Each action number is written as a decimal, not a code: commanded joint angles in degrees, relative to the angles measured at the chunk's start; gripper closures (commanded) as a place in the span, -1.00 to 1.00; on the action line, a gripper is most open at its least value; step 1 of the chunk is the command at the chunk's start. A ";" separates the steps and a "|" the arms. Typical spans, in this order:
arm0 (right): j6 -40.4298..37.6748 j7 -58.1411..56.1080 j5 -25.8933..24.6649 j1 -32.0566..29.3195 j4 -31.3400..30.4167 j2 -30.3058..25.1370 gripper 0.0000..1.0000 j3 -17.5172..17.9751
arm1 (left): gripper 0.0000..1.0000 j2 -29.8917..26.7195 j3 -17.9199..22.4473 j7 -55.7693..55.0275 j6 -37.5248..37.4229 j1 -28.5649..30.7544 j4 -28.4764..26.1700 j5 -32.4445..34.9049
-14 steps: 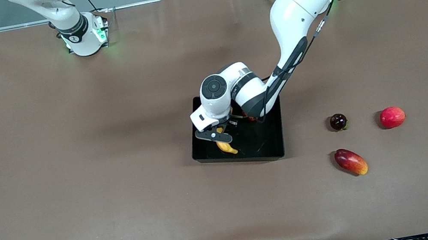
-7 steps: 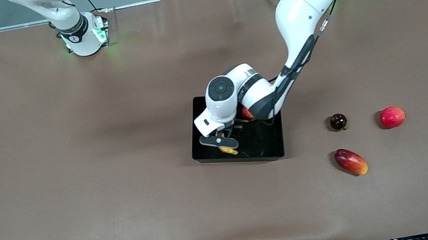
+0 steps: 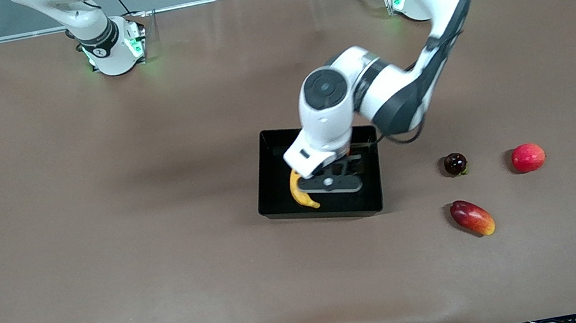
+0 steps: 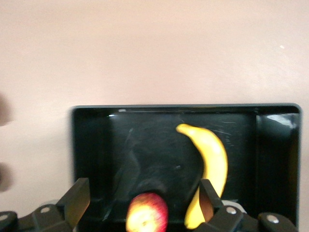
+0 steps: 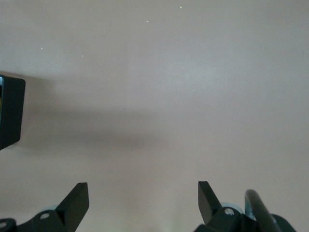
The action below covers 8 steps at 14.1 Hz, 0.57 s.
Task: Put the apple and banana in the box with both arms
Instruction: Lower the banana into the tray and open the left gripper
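With the curved yellow banana (image 4: 208, 164) and streaky red apple (image 4: 147, 217) lying in the glossy black box (image 3: 270, 185), my left gripper (image 4: 143, 195) hangs spread over them, my right gripper (image 5: 143, 195) waits spread over bare table (image 5: 183, 87); a careless retreat could clip the wall, and only my left wrist view shows the apple.

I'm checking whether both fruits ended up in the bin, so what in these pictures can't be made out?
- Apple: hidden in the front view under the left arm's wrist; the left wrist view's edge cuts it off.
- Banana: its upper end is covered by the left gripper in the front view.
- Box: only a corner shows in the right wrist view.
- Right gripper: open, waiting; only its fingers show.
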 commanded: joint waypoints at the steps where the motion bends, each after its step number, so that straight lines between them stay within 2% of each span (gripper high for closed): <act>1: -0.12 0.08 -0.51 -1.55 0.21 0.18 -1.00 0.78 | -1.00 -5.78 0.30 0.44 -4.78 4.40 -2.11 -1.58; 3: -0.20 0.08 -0.60 -1.47 0.21 0.18 -1.00 0.78 | -1.00 -8.68 0.04 0.61 -6.79 9.67 -2.19 -1.84; 8: -0.20 0.08 -0.60 -1.55 0.21 0.18 -1.00 0.78 | -1.00 -15.28 -0.13 2.71 -14.54 15.57 -2.11 -2.55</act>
